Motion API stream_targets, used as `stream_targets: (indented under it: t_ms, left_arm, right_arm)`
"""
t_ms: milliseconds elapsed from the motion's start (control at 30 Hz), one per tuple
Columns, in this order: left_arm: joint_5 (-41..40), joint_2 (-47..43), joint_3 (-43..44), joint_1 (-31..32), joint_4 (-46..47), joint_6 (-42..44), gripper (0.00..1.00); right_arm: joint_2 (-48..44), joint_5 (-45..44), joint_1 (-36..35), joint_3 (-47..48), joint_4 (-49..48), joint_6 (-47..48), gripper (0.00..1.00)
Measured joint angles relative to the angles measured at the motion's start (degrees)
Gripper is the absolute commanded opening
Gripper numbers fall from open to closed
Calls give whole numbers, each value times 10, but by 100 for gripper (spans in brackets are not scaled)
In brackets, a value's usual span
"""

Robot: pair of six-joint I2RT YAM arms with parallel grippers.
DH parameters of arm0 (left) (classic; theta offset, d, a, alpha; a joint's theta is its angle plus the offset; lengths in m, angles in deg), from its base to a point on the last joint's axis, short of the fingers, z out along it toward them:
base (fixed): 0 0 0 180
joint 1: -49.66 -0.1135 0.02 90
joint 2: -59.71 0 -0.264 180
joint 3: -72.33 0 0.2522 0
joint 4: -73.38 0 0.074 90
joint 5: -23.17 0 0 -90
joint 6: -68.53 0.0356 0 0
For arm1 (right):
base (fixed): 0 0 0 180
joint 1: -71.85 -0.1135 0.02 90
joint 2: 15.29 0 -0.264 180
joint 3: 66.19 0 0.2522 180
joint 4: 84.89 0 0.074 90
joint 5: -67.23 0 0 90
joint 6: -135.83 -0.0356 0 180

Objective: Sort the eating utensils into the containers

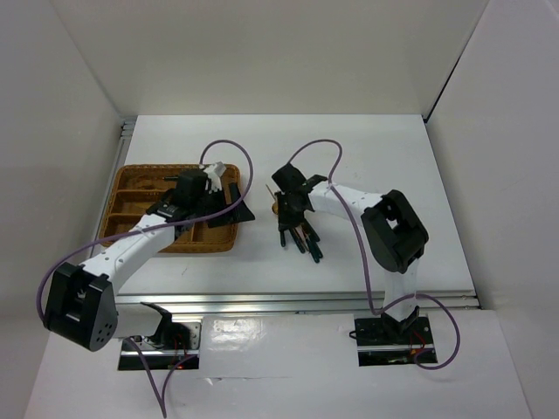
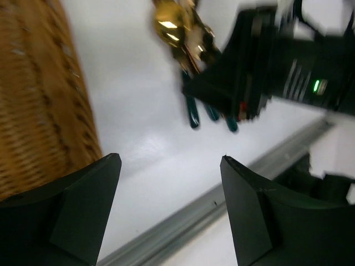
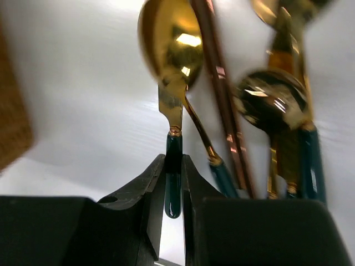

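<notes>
A pile of gold-headed utensils [image 1: 297, 229] with dark teal handles lies on the white table right of the brown wicker tray [image 1: 131, 205]. My right gripper [image 3: 173, 166] is over the pile and shut on the teal handle of a gold knife [image 3: 172, 44]. Spoons, a fork and a copper-gold chopstick [image 3: 222, 94] lie beside it. My left gripper [image 2: 171, 160] is open and empty, by the tray's right edge [image 2: 39, 100]. The pile [image 2: 183, 39] and the right gripper [image 2: 260, 61] show ahead of it.
A metal rail [image 1: 297, 301] runs along the table's near edge, also in the left wrist view [image 2: 222, 210]. White walls close in the table on three sides. Purple cables loop over both arms.
</notes>
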Motion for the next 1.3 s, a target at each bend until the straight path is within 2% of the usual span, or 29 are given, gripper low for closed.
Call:
stream_targets:
  t_ms: [200,433,633,833,1167,1300]
  left_arm:
    - [110,-6,-26,0,38,2,86]
    - [156,0,-35,5,122,-2,86]
    - [156,45,-39,17,164,-3,85]
    - [124,93,-34,38,180,-3,84]
    - [71,137,1,50,209,-6,72]
    - [57,155,10,50,222,-18,63]
  right_arm:
    - [-21,94,34,37,-41,8,0]
    - [-39,152,63,38,-92,8,0]
    - [-48,178,61,37,-119,8,0]
    - [-60,196,67,37,-130,8,0]
    - [-62,229,77,32,-146,-1,0]
    - [-70,240,77,20,-154,-4,0]
